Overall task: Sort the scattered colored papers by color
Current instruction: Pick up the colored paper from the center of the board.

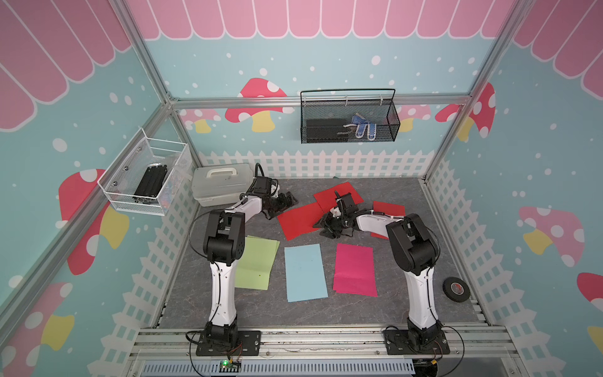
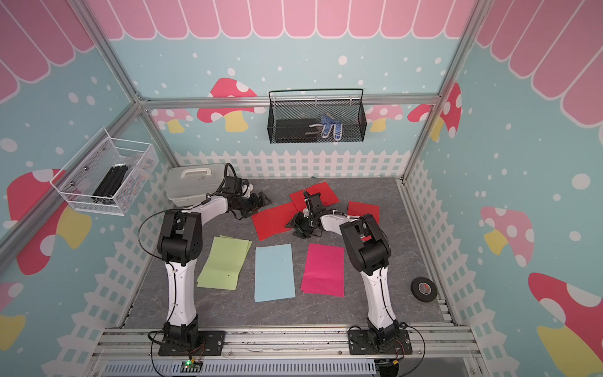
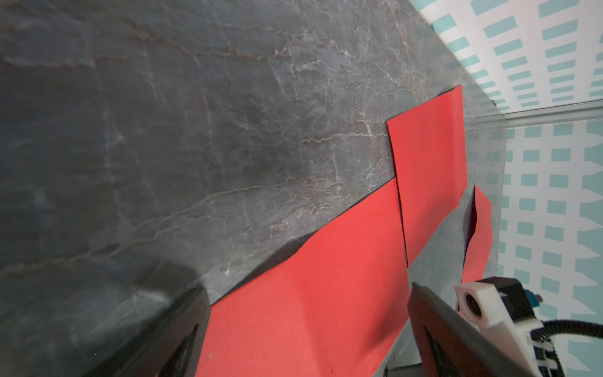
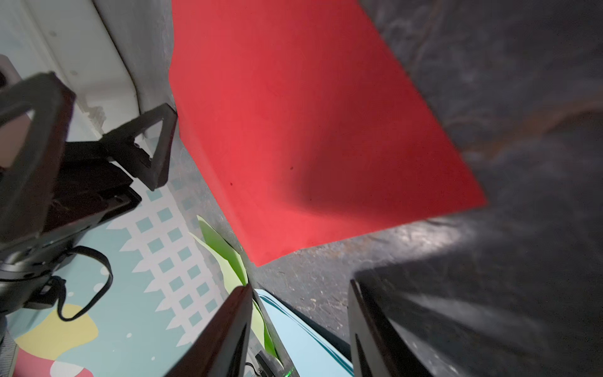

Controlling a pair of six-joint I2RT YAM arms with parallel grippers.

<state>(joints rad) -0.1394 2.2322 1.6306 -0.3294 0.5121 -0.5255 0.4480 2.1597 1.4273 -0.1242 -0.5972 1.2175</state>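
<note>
Three red papers lie at the back of the table: a large one (image 1: 298,222), one behind it (image 1: 336,196), and one partly under the right arm (image 1: 386,209). In front lie a light green stack (image 1: 257,264), a light blue sheet (image 1: 305,272) and a magenta sheet (image 1: 355,270). My left gripper (image 1: 288,200) is open at the large red sheet's left corner, and that red sheet (image 3: 293,326) shows between its jaws. My right gripper (image 1: 326,227) is low at the sheet's right edge, jaws apart and holding nothing; its wrist view shows the red sheet (image 4: 310,130) ahead.
A white lidded box (image 1: 222,186) stands at the back left, close behind the left arm. A black tape roll (image 1: 456,289) lies at the front right. A white mesh basket (image 1: 146,176) and a black mesh basket (image 1: 349,117) hang on the walls.
</note>
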